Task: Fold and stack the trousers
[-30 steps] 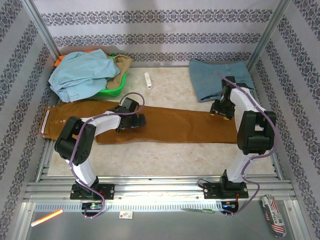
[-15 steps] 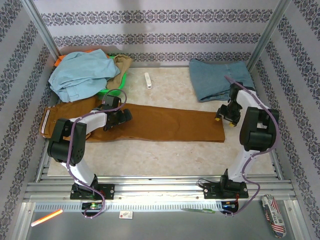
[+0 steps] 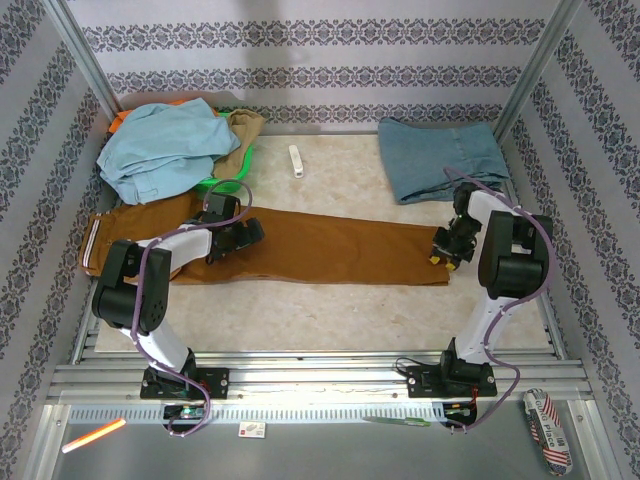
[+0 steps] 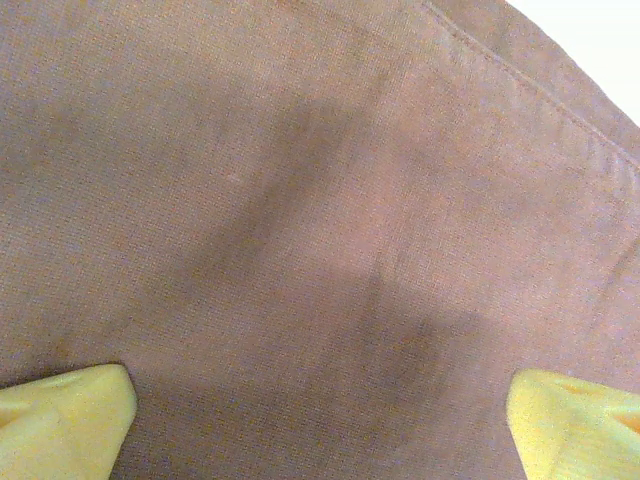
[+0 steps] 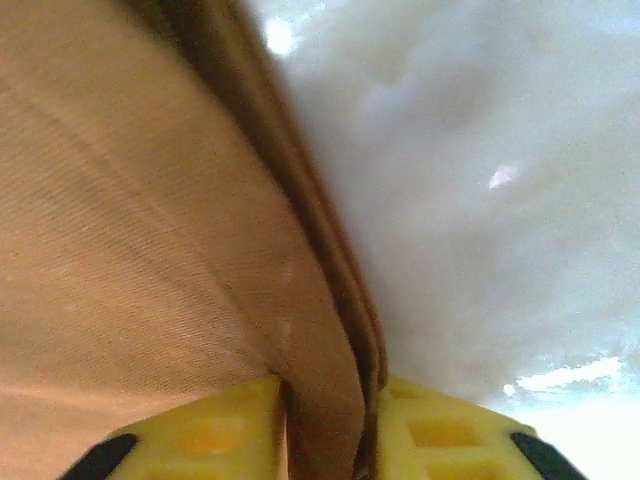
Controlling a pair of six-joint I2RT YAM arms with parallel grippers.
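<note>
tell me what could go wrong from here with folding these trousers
1. The right gripper is shut on only the leg-end edge of the trousers. Such a thin bite may slip when lifted.
2. The left gripper is open over the cloth, gripping nothing, so a pull from the right alone could drag or bunch the trousers rather than fold them.
3. The waist end lies close to the pale blue garment, and dragging might snag it.
</note>
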